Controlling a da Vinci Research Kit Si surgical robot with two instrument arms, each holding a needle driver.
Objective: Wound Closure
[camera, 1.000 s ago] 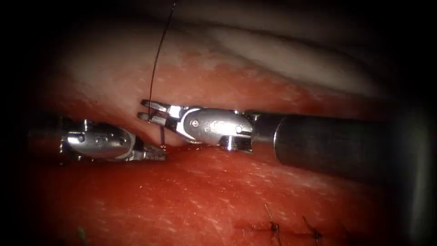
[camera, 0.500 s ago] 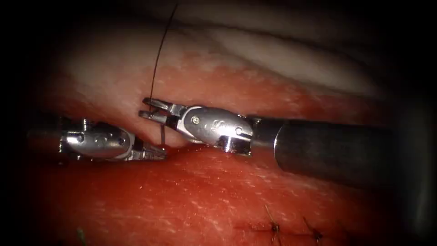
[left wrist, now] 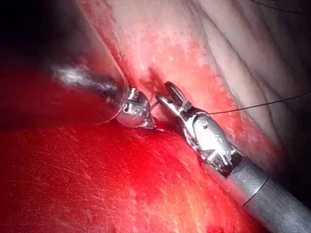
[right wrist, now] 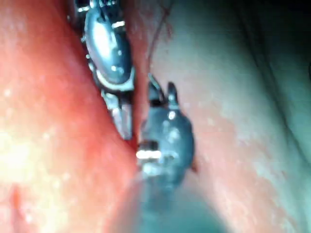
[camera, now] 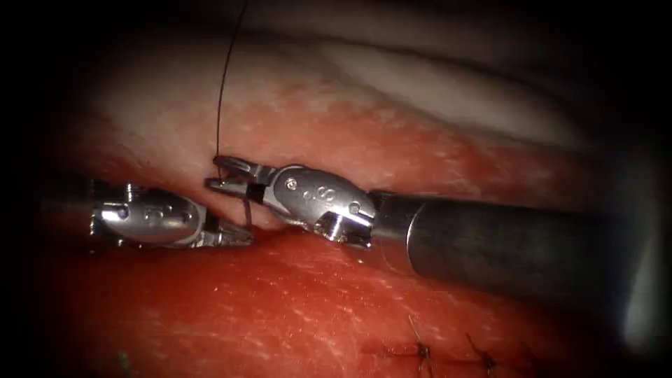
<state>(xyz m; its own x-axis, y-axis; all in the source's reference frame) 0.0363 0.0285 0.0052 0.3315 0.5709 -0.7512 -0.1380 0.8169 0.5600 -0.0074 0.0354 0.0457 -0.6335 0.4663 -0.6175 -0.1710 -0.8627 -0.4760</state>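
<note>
Your left tool [camera: 234, 236], jaws closed at the cut [camera: 280, 234] margin, has stayed put; I cannot tell what it grips. The thread [camera: 246, 210] shows as a short upright strand between both tools, down to the left one's tip. Your right tool [camera: 222, 175], jaws parted around the thread [camera: 220, 98], has shifted slightly left with it. Wet red tissue; finished stitches [camera: 420, 348] lie apart.

Right pincer [left wrist: 169, 94], jaws parted, beside left pincer [left wrist: 146, 121] on red tissue [left wrist: 97, 174].
</note>
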